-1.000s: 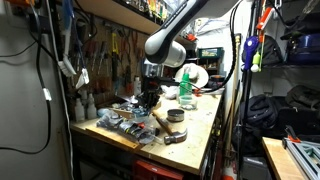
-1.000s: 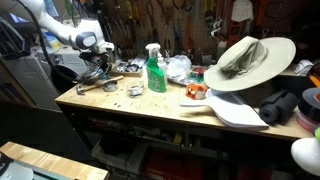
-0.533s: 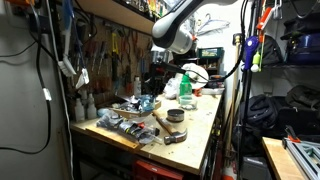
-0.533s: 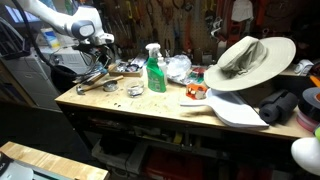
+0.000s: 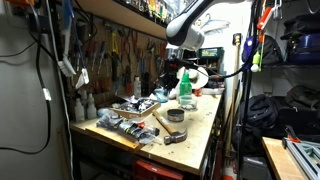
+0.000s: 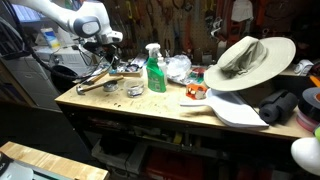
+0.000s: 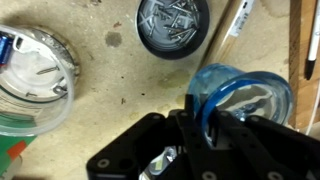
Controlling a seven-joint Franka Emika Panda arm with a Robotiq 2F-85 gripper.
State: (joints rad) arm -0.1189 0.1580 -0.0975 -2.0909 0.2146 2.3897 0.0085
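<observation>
The gripper (image 7: 200, 122) was nearly shut, pinching the rim of the blue plastic cup (image 7: 262, 98), which looked light, thin-walled and slippery.

Gripper fingers (image 7: 203, 128) hide part of the blue cup (image 7: 252, 96) (clear tub (image 7: 35, 72) cropped).

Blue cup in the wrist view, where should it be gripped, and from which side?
By its rim, from above: the blue cup is open side up with a thin wall, so one finger goes inside, one outside, as the gripper pinches it now.
</observation>
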